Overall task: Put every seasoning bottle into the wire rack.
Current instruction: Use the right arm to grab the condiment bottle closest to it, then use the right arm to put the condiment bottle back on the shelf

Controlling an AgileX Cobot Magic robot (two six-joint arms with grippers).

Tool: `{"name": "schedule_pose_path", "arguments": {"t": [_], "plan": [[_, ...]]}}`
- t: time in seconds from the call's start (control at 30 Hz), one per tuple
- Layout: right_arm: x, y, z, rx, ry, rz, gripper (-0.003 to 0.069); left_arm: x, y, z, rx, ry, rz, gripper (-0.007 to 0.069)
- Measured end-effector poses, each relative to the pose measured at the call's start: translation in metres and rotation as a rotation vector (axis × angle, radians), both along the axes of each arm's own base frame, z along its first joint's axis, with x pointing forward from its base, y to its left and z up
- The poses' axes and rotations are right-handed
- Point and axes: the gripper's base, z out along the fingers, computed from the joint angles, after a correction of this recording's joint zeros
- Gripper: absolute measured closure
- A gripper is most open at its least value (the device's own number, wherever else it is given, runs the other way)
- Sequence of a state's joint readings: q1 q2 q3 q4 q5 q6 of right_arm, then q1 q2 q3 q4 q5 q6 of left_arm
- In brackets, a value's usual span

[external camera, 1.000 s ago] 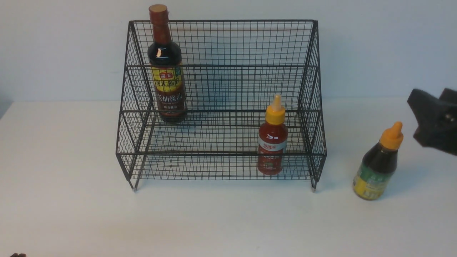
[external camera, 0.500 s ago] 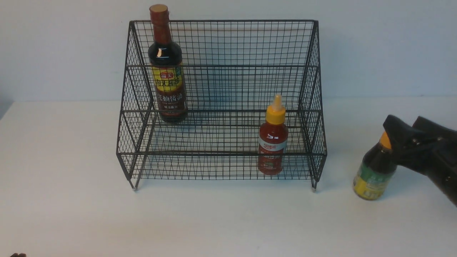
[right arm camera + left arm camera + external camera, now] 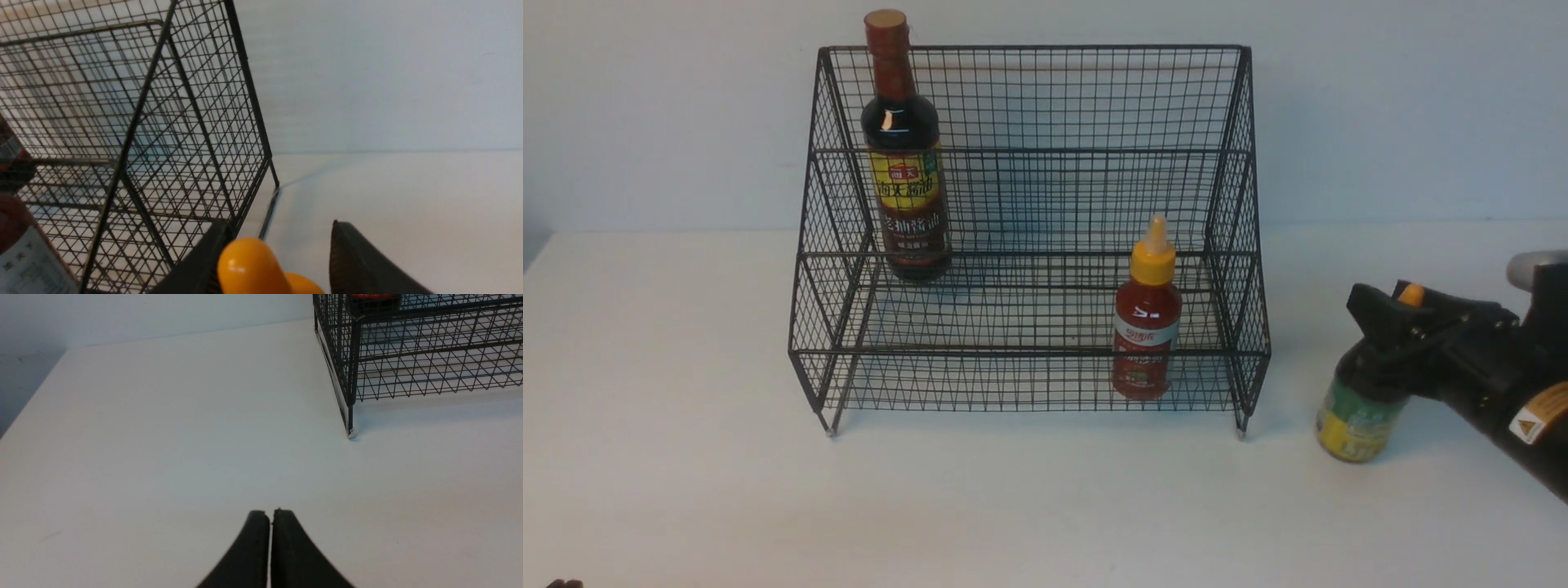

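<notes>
Three bottles: soy-sauce bottle (image 3: 905, 163) and red squeeze bottle (image 3: 1146, 327), Chinese-lettered, in one wire rack (image 3: 1029, 98); dark squeeze bottle (image 3: 1356, 416) on desk (image 3: 1013, 506), straddled by right claw (image 3: 1376, 310), grip unclear; left claw (image 3: 270, 514) clenched.

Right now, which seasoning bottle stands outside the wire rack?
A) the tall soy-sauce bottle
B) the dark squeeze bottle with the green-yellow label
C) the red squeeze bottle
B: the dark squeeze bottle stands on the table, right of the wire rack, with the right gripper straddling its orange nozzle.

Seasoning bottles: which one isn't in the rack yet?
The dark green-labelled squeeze bottle, standing right of the wire rack; the tall soy-sauce bottle and red squeeze bottle stand inside.
</notes>
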State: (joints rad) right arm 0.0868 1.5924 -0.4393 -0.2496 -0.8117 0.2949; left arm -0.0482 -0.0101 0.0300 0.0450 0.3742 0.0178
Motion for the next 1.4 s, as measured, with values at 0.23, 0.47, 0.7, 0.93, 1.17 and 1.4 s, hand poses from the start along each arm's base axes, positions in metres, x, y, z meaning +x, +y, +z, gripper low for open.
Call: {"name": "schedule_pose_path", "arguments": {"t": [0.23,0.47,0.7,0.93,1.17,1.4], "plan": [[-0.026,0.001,0.073,0.046,-0.091,0.036,0.0370,0.000,0.000,0.000,0.000,0.000,0.000,0.0629],[-0.045,0.009,0.125,0.001,-0.115,0.079,0.0370,0.000,0.000,0.000,0.000,0.000,0.000,0.0629],[-0.057,0.065,0.172,0.067,-0.212,0.347,0.0370,0.000,0.000,0.000,0.000,0.000,0.000,0.0629],[-0.037,0.126,0.192,0.075,-0.238,0.535,0.0370,0.000,0.000,0.000,0.000,0.000,0.000,0.0629],[0.013,0.191,0.162,-0.034,-0.208,0.628,0.0370,0.000,0.000,0.000,0.000,0.000,0.000,0.0629],[0.045,0.222,0.128,0.017,-0.162,0.663,0.0370,0.000,0.000,0.000,0.000,0.000,0.000,0.0629]]}}
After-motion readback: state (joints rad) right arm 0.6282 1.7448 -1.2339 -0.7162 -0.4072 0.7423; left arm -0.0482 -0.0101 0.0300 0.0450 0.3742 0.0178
